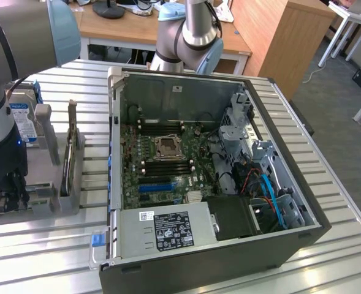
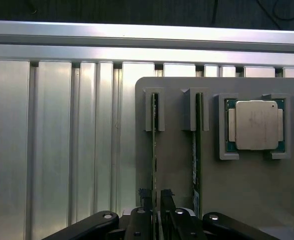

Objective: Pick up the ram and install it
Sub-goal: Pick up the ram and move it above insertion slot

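While the gripper (image 2: 156,197) sits low over the grey holder (image 2: 179,170), narrowed but not clamped, straddling the ram (image 2: 155,150), we judge pickup barely begun. Ram stands on edge in its slot, beside a second stick (image 2: 197,150) and the processor (image 2: 256,125), near the bench (image 1: 333,177) edge at the exterior view's left. Install is not yet done: we see the open computer case (image 1: 186,92) mid-bench, motherboard (image 1: 168,165) exposed. Bench is ribbed aluminium; wooden desks (image 1: 125,27) and grey floor (image 1: 336,86) beyond.

The ram (image 2: 155,150) stands on edge in the slot along the grey holder's (image 2: 176,165) edge, beside the slatted table (image 2: 52,150). The gripper (image 2: 156,196) sits at one end of it. A second stick (image 2: 197,145) stands parallel, between the ram and a processor chip (image 2: 255,125).
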Motion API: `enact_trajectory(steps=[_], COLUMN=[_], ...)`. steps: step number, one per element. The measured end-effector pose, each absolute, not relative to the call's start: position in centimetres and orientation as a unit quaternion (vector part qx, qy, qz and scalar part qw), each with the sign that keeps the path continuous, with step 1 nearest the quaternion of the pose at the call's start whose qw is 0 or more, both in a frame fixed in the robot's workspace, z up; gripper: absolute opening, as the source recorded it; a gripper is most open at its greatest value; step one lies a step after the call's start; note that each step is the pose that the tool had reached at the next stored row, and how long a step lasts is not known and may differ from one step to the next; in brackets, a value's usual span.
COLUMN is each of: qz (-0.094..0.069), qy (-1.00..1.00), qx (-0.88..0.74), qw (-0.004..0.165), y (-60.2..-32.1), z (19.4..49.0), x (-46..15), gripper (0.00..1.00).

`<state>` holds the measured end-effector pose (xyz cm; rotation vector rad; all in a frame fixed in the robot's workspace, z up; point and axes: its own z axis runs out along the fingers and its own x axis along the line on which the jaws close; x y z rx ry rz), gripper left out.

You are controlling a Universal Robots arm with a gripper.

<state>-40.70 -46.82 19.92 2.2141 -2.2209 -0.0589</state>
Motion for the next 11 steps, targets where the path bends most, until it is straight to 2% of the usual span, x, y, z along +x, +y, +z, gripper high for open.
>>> enact_trajectory(steps=[11], qz=[-0.019], qy=[-0.708], qx=[0.706], qw=[0.003], y=[-46.96], z=[19.9], x=[-40.71], gripper=[0.21])
